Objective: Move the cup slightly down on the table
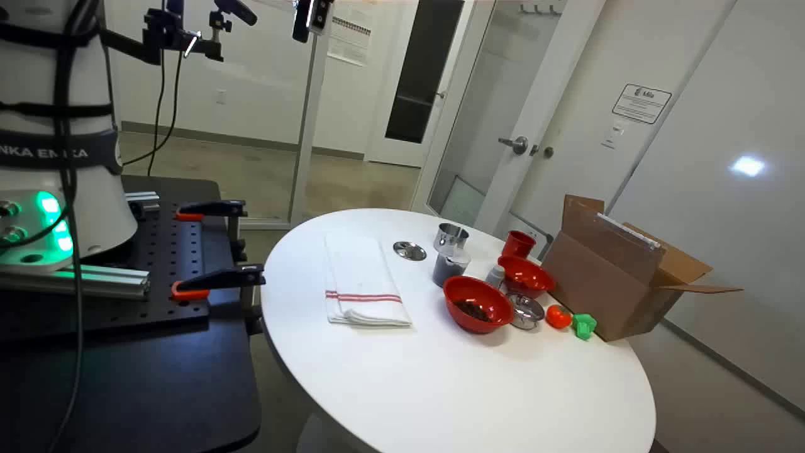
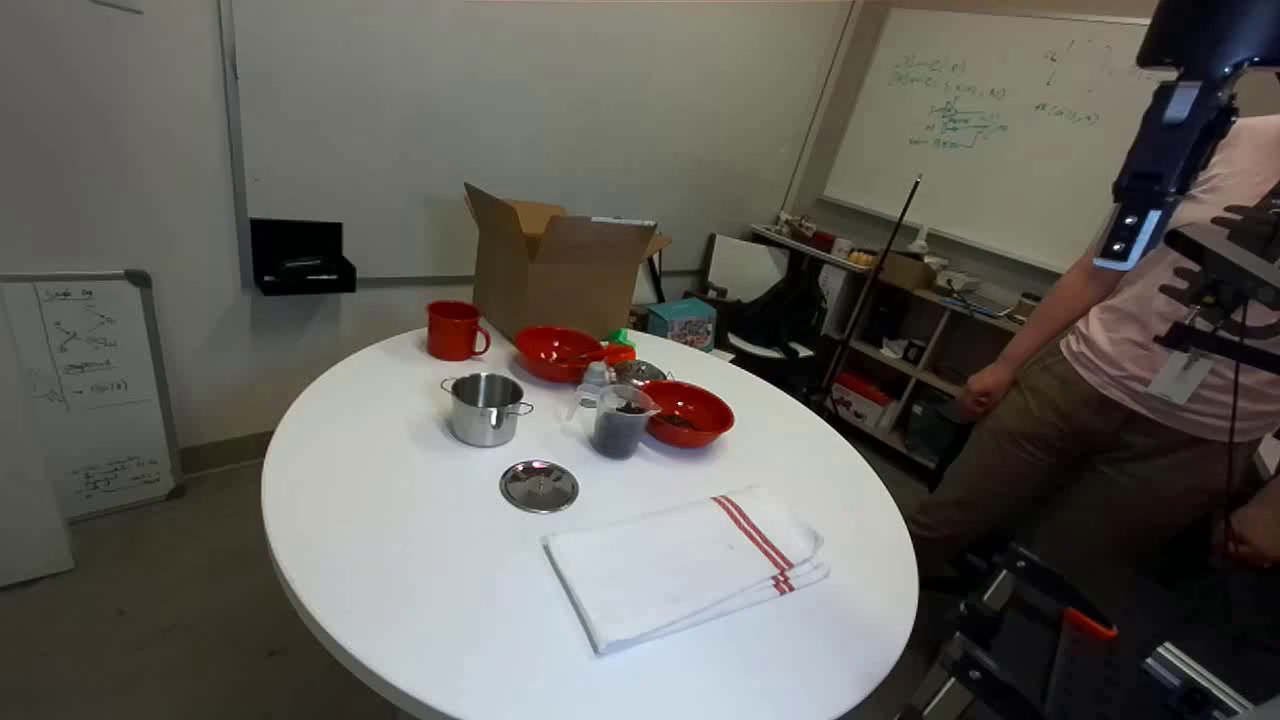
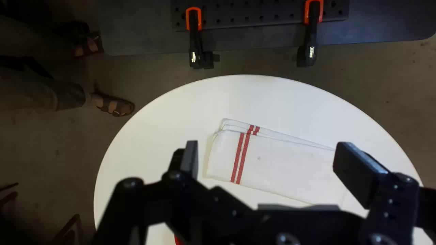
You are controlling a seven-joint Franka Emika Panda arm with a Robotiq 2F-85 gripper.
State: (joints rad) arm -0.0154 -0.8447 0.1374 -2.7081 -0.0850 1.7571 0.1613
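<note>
Cup (image 2: 620, 435), small and tumbler-shaped, see-through plastic with something dark grey inside, stands upright on the large, round, smooth white surface (image 2: 400, 580). Just beside it is a red, glossy round bowl (image 2: 705, 408); I can't tell whether the two touch. On the cup's opposite side, near but apart, stands an open, two-handled silver metal pot (image 2: 485, 422), and near that lies a flat, round, shiny metal lid (image 2: 540, 487). A folded white cloth (image 2: 665, 575) with red stripes lies apart from the cup.

My end effector (image 3: 267, 160) is spread wide with nothing between its tips. The wrist view puts it high above the cloth, well apart from the cup, which I can't find in that view.

Nothing is in my grasp, and I see no contact with the cup. I'd judge the move not yet begun, but no mark on the surface tells me where the cup should end up, so I can't rule out that it is already placed. If the work is ahead of me, all of it is left: get over to the cup, close on it, shift it a little, let go and lift clear. Which way "down" runs would be my guess.
</note>
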